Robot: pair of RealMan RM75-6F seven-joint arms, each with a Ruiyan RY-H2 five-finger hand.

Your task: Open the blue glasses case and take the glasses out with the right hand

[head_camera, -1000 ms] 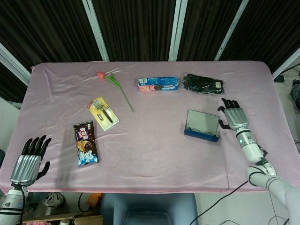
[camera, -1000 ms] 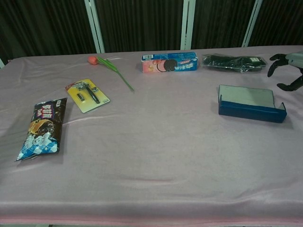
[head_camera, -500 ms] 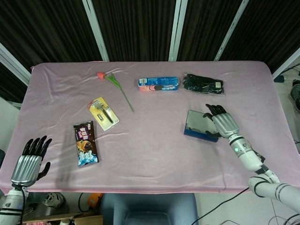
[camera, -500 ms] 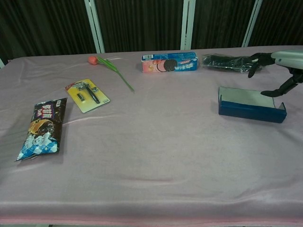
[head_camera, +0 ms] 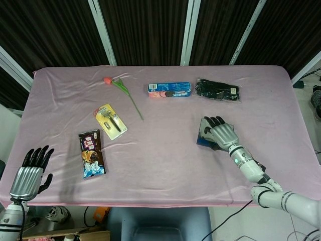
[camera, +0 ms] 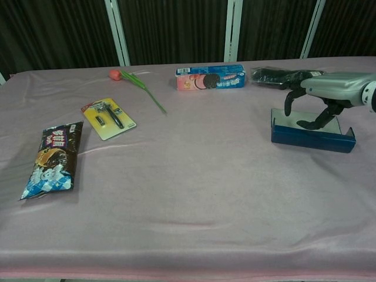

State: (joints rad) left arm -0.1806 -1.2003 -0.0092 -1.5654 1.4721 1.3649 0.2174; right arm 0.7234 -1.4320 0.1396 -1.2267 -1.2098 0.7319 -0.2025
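The blue glasses case (head_camera: 202,133) lies open at the right of the pink table, its lid tipped back toward the far side. In the chest view its dark blue front wall (camera: 311,140) faces me. My right hand (head_camera: 222,133) hovers palm-down over the case and covers most of it. In the chest view this right hand (camera: 326,94) has its fingers spread and curved down into the case, with nothing seen in them. The glasses are hidden under the hand. My left hand (head_camera: 30,173) hangs open over the near left table corner.
A cookie box (head_camera: 169,90) and a black packet (head_camera: 217,90) lie just beyond the case. Further left are a tulip (head_camera: 123,90), a yellow blister card (head_camera: 111,121) and a snack bag (head_camera: 92,153).
My right hand has swung left from beside the case's right end to directly over it, with the fingers lowering into it. The left hand has barely moved.
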